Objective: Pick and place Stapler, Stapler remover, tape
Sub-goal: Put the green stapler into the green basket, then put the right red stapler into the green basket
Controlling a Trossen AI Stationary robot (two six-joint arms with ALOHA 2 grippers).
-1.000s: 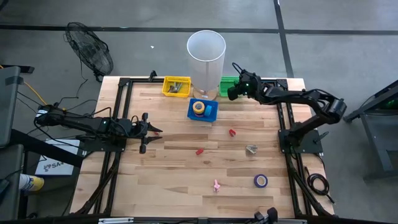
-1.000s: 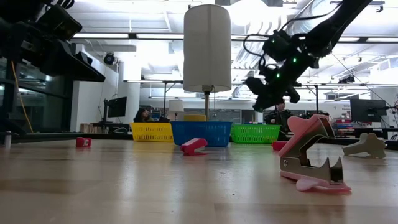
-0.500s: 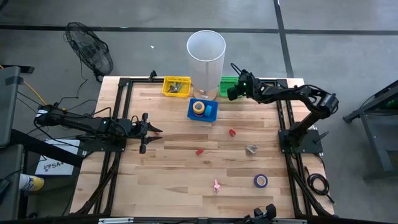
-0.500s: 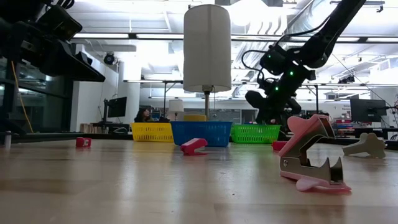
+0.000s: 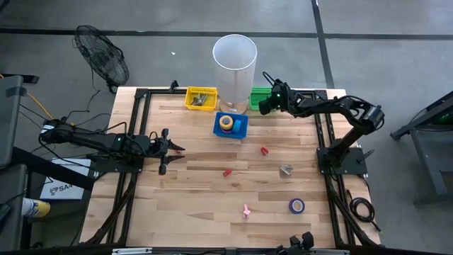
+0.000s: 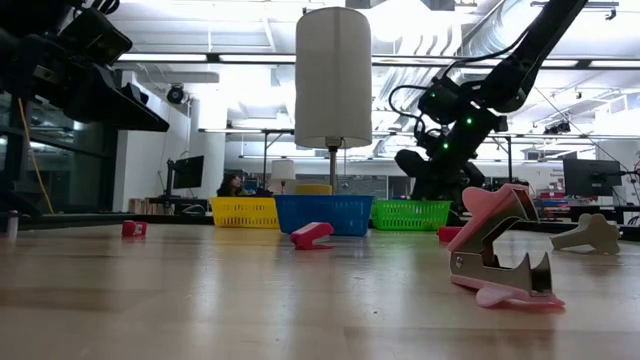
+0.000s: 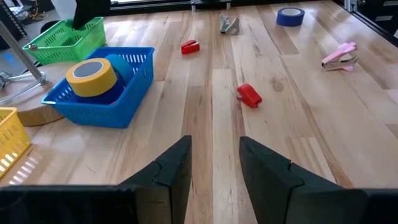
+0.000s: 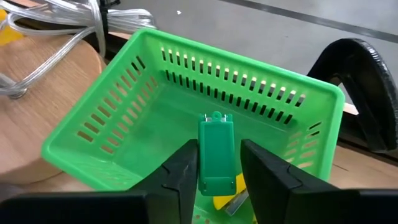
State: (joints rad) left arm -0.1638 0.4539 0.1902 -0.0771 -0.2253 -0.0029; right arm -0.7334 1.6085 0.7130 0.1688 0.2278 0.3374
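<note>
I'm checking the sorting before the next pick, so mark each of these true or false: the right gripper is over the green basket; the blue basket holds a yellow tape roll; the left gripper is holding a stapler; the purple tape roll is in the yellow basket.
1. The right gripper is over the green basket. True; a green stapler lies between its fingers.
2. The blue basket holds a yellow tape roll. True.
3. The left gripper is holding a stapler. False: its fingers are apart and empty, above bare table.
4. The purple tape roll is in the yellow basket. False: it lies on the table, at the near right.
</note>
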